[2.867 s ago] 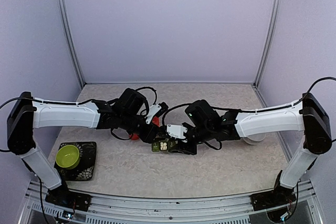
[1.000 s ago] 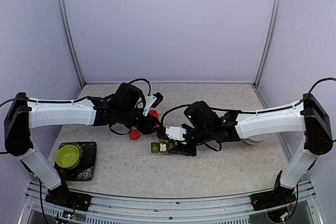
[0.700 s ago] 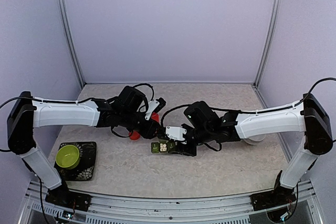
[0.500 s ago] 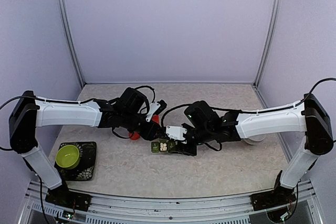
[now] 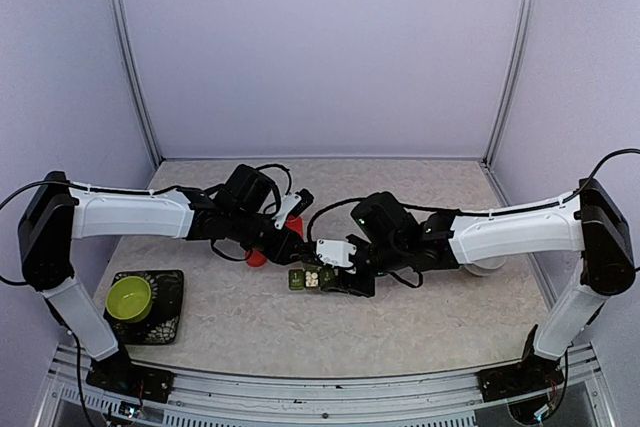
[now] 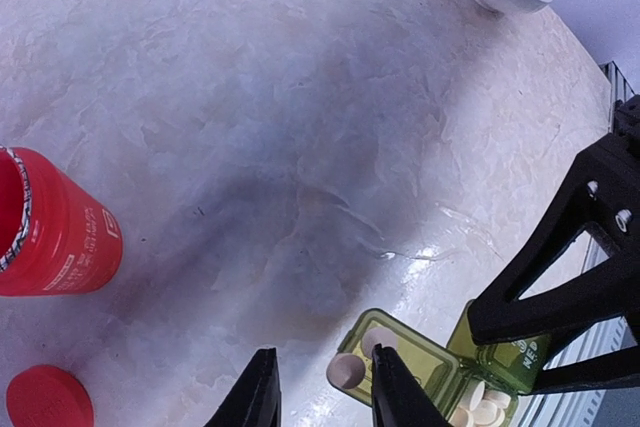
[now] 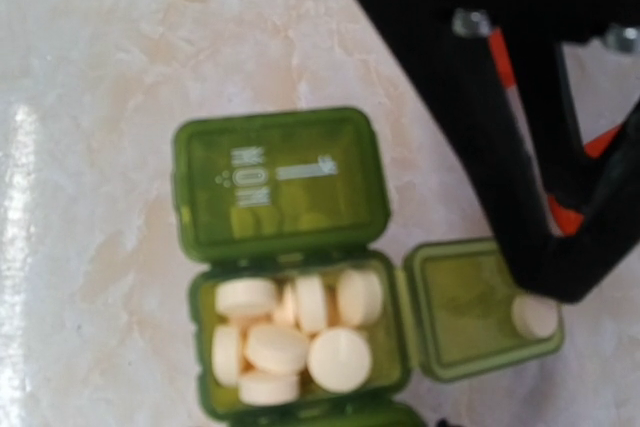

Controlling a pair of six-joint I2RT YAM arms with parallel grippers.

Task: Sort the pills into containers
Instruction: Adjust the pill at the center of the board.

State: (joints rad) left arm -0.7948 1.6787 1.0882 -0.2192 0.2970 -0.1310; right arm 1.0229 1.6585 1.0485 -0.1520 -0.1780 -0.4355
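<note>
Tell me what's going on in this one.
The left arm's fingers hover slightly apart over a flipped-open lid of the small green plastic pill box, a tiny whitish pill right at their tips. The open cell already holds a heap of pills. The right arm reaches in at the box, seemingly steadying it. An open red plastic bottle and red cap sit nearby.

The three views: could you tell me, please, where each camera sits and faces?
Top external: above and behind, facing down at the table; left arm and right arm show.
Left wrist: looks down past the left gripper at the pill box.
Right wrist: looks straight down on the pill box; left gripper's fingers show.
Shared: all three show the pill box.
</note>
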